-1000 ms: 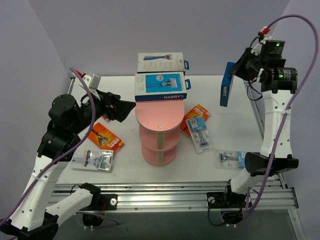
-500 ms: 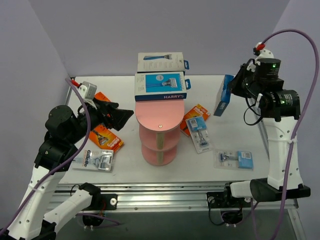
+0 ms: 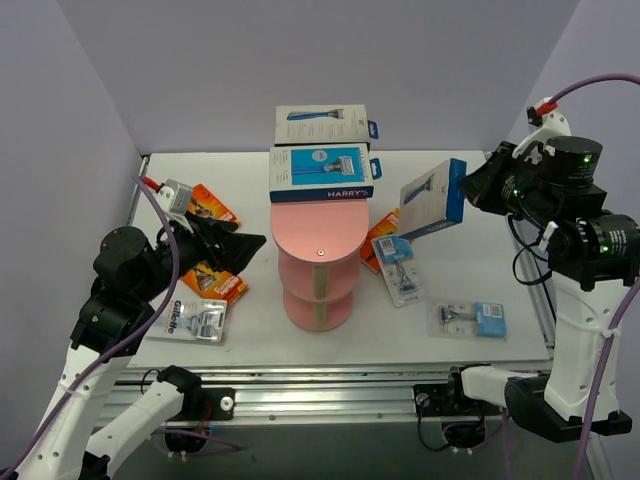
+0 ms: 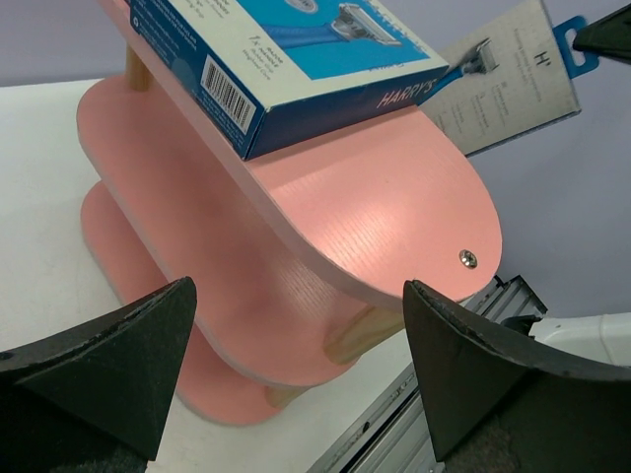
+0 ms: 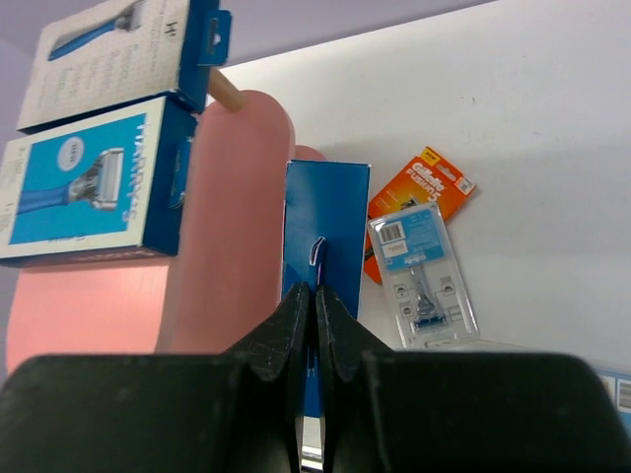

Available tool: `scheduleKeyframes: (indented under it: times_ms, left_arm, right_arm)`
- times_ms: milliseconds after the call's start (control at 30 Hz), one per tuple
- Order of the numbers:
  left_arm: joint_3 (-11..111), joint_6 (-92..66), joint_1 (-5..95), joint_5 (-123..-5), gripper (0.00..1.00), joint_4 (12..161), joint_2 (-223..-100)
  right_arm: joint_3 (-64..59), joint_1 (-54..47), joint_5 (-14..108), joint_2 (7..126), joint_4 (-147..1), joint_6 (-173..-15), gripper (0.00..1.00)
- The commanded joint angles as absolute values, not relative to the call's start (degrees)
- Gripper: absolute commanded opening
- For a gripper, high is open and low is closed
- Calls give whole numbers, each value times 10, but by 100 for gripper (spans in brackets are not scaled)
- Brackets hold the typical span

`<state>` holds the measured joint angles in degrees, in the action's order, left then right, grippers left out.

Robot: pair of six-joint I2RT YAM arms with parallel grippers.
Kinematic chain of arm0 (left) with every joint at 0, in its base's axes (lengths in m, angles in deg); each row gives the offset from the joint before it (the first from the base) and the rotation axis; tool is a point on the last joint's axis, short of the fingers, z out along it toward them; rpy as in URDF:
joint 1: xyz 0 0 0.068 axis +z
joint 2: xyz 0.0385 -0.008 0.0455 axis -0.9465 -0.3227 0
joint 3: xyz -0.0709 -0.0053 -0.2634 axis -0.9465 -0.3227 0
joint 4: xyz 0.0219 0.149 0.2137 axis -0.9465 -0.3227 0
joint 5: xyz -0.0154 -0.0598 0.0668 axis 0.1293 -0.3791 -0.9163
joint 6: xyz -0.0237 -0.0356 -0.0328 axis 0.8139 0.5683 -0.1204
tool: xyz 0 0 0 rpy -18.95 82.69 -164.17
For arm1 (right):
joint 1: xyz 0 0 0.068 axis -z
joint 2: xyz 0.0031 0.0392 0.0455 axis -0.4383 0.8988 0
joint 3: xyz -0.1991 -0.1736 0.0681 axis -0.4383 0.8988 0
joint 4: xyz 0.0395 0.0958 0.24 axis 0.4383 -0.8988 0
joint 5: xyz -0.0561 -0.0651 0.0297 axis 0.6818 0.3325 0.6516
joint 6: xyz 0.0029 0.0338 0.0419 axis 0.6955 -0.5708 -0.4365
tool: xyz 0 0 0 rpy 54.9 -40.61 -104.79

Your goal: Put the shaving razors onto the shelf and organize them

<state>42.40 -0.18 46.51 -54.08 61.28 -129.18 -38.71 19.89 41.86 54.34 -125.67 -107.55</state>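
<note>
Pinching Harry's box (image 3: 432,198) in right fingers (image 5: 281,335), right of shelf (image 3: 320,228) | left gripper (image 4: 296,335): gaping | placing step; next probably lowering onto its bare near end

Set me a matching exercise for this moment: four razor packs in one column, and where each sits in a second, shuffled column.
Things
1. blue-faced Harry's box
2. rightmost Harry's box
3. Gillette blister pack
4. orange Fusion5 card

Places
A. on the table, left of the shelf
B. held off the table by the shut right pincer
C. flat on the shelf's top tier
D. on the table right of the shelf, partly under a clear blister pack

Pairs: 1-C, 2-B, 3-A, 4-D
</note>
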Motion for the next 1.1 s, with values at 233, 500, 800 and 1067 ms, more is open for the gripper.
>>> scheduleKeyframes:
  times_ms: [233,500,800,1067]
  left_arm:
    - [423,6,463,-542,95,606,-1280]
    - [433,9,463,-538,95,608,-1287]
    - [435,20,463,-535,95,617,-1291]
    - [435,26,463,-532,95,621,-1293]
  right_arm:
    - [-564,195,314,578,-1283,-1083,0]
    - [-594,195,241,574,-1252,-1118,0]
    - [-587,209,120,559,-1158,-1177,0]
    - [-558,257,20,536,-1070,-1242,0]
